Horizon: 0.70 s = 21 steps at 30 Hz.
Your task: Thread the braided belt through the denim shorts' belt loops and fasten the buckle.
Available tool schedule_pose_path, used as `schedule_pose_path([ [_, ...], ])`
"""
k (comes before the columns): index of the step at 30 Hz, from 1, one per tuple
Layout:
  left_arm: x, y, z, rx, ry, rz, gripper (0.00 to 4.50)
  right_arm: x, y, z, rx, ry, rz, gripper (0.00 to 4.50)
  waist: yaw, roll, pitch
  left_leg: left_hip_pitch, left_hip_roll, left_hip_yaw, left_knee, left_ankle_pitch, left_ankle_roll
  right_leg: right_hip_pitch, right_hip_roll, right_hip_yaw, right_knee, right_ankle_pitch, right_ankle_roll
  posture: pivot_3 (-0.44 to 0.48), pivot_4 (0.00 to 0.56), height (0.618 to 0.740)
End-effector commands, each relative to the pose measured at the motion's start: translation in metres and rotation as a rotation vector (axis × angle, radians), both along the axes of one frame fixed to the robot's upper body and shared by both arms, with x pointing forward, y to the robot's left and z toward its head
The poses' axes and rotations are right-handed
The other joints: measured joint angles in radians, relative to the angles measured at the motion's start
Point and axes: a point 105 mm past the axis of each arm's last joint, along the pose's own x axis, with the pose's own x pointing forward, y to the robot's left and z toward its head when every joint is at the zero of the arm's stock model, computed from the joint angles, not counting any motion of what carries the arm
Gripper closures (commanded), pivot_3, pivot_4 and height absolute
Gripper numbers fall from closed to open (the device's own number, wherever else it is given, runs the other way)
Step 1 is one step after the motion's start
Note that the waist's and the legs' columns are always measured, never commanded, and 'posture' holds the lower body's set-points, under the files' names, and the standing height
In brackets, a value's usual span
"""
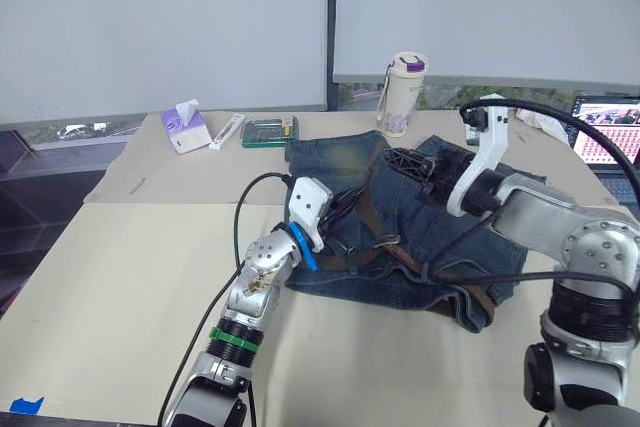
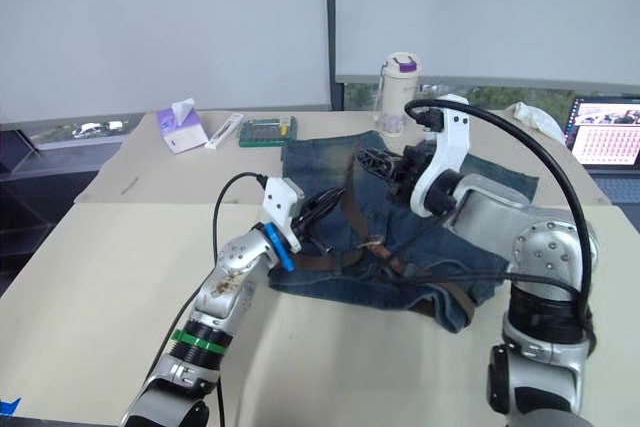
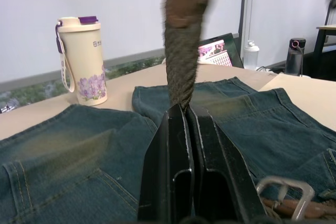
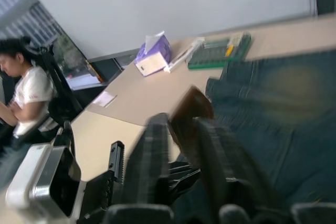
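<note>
Left gripper (image 3: 181,116): nearest the left wrist camera; fingers pressed together on the braided belt (image 3: 182,61), which rises straight up out of the pinch.
Right gripper (image 4: 181,129): over the middle of the shorts; dark fingers (image 4: 152,150) sit either side of a brown strap end, apparently letting go of it, though the view is blurred.
Braided belt, lay: in the head views it runs along the waistband and a free length loops up across the shorts toward the right gripper.
Buckle (image 3: 283,195): silvery frame lying flat on the denim, just beside the left gripper, unfastened.
Denim shorts (image 1: 420,267): spread on the tan table (image 1: 120,277), waistband edge toward the robot, legs pointing away.
Belt loops: cannot tell how many already carry the strap.
Background: cream tumbler (image 1: 404,80), tissue pack (image 1: 186,127), green board (image 1: 270,132) at the far edge; laptop (image 1: 608,132) at right; seated person (image 4: 23,93) beyond the table.
Step in hand: judged as mid-threading, strap held by the left gripper, buckle not yet done.
Next move calls for: steering the free end to the next loop and keeping the strap taut without dragging the shorts.
</note>
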Motion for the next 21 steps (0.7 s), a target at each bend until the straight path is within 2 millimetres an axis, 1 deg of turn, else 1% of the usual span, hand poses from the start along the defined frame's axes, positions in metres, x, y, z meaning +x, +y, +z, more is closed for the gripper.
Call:
schedule_pose_path([
  [1, -0.001, 0.015, 0.011, -0.068, 0.009, 0.012, 4.5, -0.008, -0.002, -0.018, -0.219, -0.136, 0.036, 1.73, 0.001, 0.0, 0.0, 0.0, 0.0, 0.001, 0.0, 0.0, 0.0, 0.0, 0.0, 0.0, 0.0, 0.0, 0.0, 0.0, 0.15, 0.74],
  [3, 0.001, 0.023, 0.01, -0.13, 0.072, 0.022, 4.5, -0.011, -0.005, -0.043, -0.318, -0.14, 0.069, 1.1, -0.001, -0.001, 0.0, 0.0, 0.0, 0.001, 0.001, 0.0, 0.0, 0.001, 0.001, -0.001, -0.001, 0.0, 0.001, 0.0, 0.15, 0.74],
  [4, 0.001, 0.028, 0.009, -0.175, 0.116, 0.026, 4.5, -0.014, -0.003, -0.057, -0.339, -0.136, 0.092, 1.1, -0.007, -0.001, 0.0, 0.0, 0.001, 0.001, 0.001, 0.0, 0.0, 0.001, 0.001, -0.001, -0.001, 0.0, 0.001, 0.0, 0.15, 0.74],
  [5, 0.001, 0.032, 0.009, -0.244, 0.174, 0.021, 4.5, -0.018, 0.004, -0.066, -0.336, -0.147, 0.134, 1.1, -0.009, -0.001, 0.0, 0.0, 0.001, 0.001, 0.001, 0.0, -0.001, -0.001, 0.001, 0.0, 0.0, 0.0, 0.0, 0.0, 0.15, 0.74],
  [7, 0.0, 0.037, 0.007, -0.346, 0.261, 0.001, 4.5, -0.023, 0.014, -0.075, -0.3, -0.169, 0.188, 1.1, -0.013, -0.002, 0.001, 0.001, 0.003, 0.0, 0.001, 0.0, -0.001, 0.001, 0.003, 0.0, 0.0, 0.0, 0.001, 0.0, 0.15, 0.74],
  [8, 0.0, 0.04, 0.003, -0.39, 0.312, -0.012, 4.5, -0.024, 0.017, -0.082, -0.294, -0.177, 0.207, 1.1, -0.015, -0.002, 0.001, 0.002, 0.003, -0.001, 0.001, 0.0, -0.001, 0.001, 0.003, 0.001, 0.0, 0.0, 0.001, 0.0, 0.15, 0.74],
  [10, -0.001, 0.044, -0.004, -0.431, 0.38, -0.022, 4.5, -0.025, 0.019, -0.092, -0.298, -0.185, 0.226, 1.1, -0.014, -0.002, 0.001, 0.002, 0.003, 0.0, 0.001, 0.001, -0.001, 0.0, 0.004, 0.001, 0.001, 0.0, 0.001, 0.0, 0.15, 0.74],
  [12, -0.002, 0.05, -0.011, -0.463, 0.438, -0.023, 4.5, -0.025, 0.019, -0.105, -0.291, -0.17, 0.238, 1.1, -0.012, -0.002, 0.001, 0.003, 0.003, -0.001, 0.001, 0.001, -0.002, 0.001, 0.004, 0.001, 0.001, 0.0, 0.001, 0.0, 0.15, 0.74],
  [13, -0.003, 0.053, -0.013, -0.482, 0.46, -0.027, 4.5, -0.025, 0.019, -0.114, -0.317, -0.164, 0.249, 1.1, -0.011, -0.003, 0.001, 0.003, 0.003, -0.001, 0.001, 0.001, -0.002, 0.001, 0.004, 0.002, 0.001, 0.0, 0.0, 0.0, 0.15, 0.74],
  [15, -0.004, 0.058, -0.014, -0.5, 0.484, -0.026, 4.5, -0.024, 0.017, -0.13, -0.377, -0.142, 0.263, 1.1, -0.01, -0.003, 0.001, 0.004, 0.003, -0.001, 0.001, 0.001, -0.002, 0.001, 0.004, 0.002, 0.0, 0.0, 0.0, 0.0, 0.15, 0.74],
  [17, -0.005, 0.063, -0.018, -0.47, 0.493, -0.013, 4.5, -0.021, 0.01, -0.148, -0.381, -0.055, 0.233, 1.1, -0.008, -0.003, 0.001, 0.004, 0.002, -0.001, 0.001, 0.001, -0.003, 0.001, 0.004, 0.002, 0.0, 0.0, 0.0, 0.0, 0.15, 0.74],
  [19, -0.006, 0.069, -0.02, -0.449, 0.486, 0.001, 4.5, -0.027, 0.008, -0.165, -0.418, 0.0, 0.271, 1.1, -0.007, -0.003, 0.001, 0.004, 0.002, -0.001, 0.001, 0.001, -0.003, 0.001, 0.004, 0.002, 0.0, 0.0, 0.0, 0.0, 0.15, 0.74],
  [21, -0.006, 0.074, -0.016, -0.404, 0.412, 0.013, 4.5, -0.033, 0.006, -0.176, -0.442, 0.05, 0.295, 1.1, -0.007, -0.003, 0.001, 0.004, 0.002, -0.001, 0.001, 0.001, -0.003, 0.001, 0.004, 0.002, 0.0, 0.0, 0.0, 0.0, 0.15, 0.74],
])
